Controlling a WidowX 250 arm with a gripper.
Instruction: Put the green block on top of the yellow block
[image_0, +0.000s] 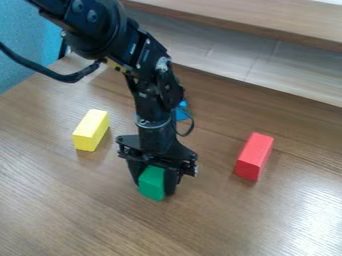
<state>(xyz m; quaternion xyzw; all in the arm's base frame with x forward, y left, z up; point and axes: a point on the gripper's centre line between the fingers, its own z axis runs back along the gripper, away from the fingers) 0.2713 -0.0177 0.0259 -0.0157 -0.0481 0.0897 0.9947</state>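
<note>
We see our black arm (143, 50) come in from the upper left, slant down to the right, then drop steeply to the wrist (153, 125). Below it our gripper (153, 189) hangs pointing downward near the middle of the view, its two fingers slightly apart, closed in a hold.

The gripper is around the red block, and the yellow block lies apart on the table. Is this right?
The colour is wrong: the camera view shows the gripper around the green block. The yellow block does lie apart on the table.
</note>
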